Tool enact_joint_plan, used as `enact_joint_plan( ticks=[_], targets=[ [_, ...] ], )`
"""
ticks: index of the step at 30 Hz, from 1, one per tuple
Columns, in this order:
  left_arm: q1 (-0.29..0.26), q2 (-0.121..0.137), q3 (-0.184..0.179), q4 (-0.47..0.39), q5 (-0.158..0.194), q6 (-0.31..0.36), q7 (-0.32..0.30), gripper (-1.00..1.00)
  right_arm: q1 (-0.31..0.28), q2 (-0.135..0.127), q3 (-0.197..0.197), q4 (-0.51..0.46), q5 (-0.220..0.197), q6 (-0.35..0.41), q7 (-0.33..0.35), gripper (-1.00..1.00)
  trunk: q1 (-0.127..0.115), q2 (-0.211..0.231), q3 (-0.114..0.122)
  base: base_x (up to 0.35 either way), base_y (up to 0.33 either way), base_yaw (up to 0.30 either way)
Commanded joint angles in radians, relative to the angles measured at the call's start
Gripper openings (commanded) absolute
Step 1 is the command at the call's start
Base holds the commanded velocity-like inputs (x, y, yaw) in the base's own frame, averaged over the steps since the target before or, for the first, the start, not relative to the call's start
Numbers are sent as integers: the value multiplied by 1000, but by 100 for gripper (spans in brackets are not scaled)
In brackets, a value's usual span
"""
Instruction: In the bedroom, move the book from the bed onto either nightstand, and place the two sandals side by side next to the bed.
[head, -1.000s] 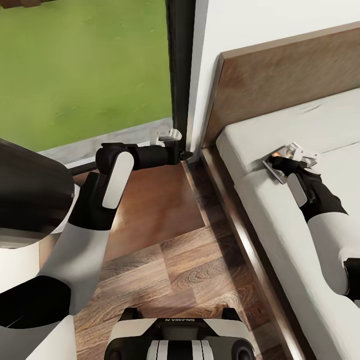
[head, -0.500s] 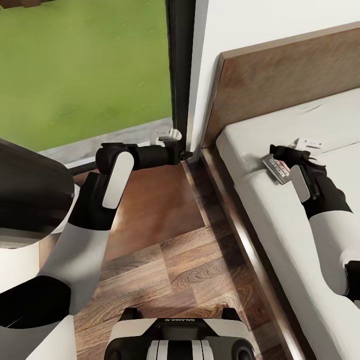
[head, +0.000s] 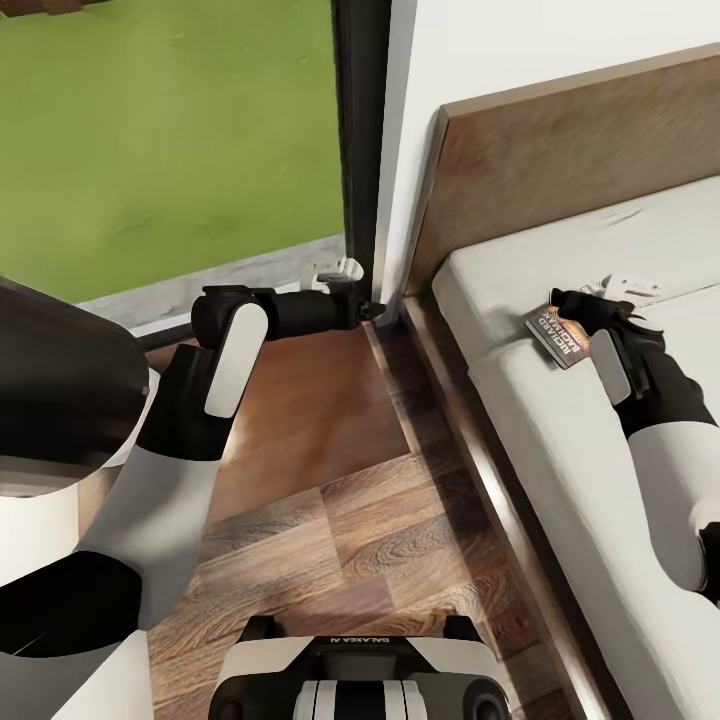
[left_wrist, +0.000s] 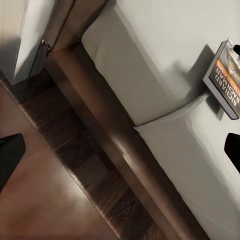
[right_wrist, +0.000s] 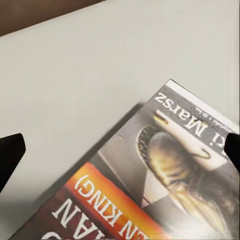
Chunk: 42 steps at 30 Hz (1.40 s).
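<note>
Book (head: 558, 334): on the bed's (head: 560, 440) mattress, near the headboard — tilted, one edge raised.
Right gripper (head: 612, 296): fingers spread, over the book.
Left gripper (head: 338, 271): by the window (head: 170, 140), fingers' state unclear.

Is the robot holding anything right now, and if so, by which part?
Nothing. The right gripper has its jaws open over the book lying on the bed; the left gripper is open and empty too.

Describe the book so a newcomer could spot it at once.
Start at the bed, whose off-white mattress runs from the brown headboard. Near the mattress edge by the headboard, at the right gripper, is the book: thin, dark-covered, with an orange band and white lettering.
</note>
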Motion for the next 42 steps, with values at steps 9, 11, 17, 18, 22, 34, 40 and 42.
enact_joint_plan(
  ticks=[9, 11, 17, 18, 22, 34, 40, 42],
  targets=[
    [-1, -2, 1, 0, -4, 4, -5, 100, 0, -36, 1, -2, -11, -7, -65, 100, 0, 0, 0, 0, 0, 0],
    [-1, -2, 1, 0, -5, 4, -5, 100, 0, -36, 1, -3, -11, -8, -76, 100, 0, 0, 0, 0, 0, 0],
    [-1, -2, 1, 0, -5, 4, -5, 100, 0, -36, 1, -14, -9, -9, -102, 100, 0, 0, 0, 0, 0, 0],
    [-1, -2, 1, 0, -5, 4, -5, 100, 0, -36, 1, -18, -9, -9, -104, 100, 0, 0, 0, 0, 0, 0],
    [-1, -2, 1, -1, -5, 4, -5, 100, 0, -36, 2, -51, -9, -6, -109, 100, 0, 0, 0, 0, 0, -1],
    [0, -1, -1, -12, -8, 4, -5, 100, 0, -37, -12, -66, -11, -1, -109, 100, 0, 0, 0, 19, 25, -167],
    [1, 0, -1, -20, -7, 4, -5, 100, 1, -37, -47, -65, -11, 2, -108, 100, 0, 0, 0, 7, 7, -240],
    [1, 0, -1, -21, -7, 4, -5, 100, 1, -37, -54, -65, -12, 3, -108, 100, 0, 0, 0, 2, 2, -126]
  ],
)
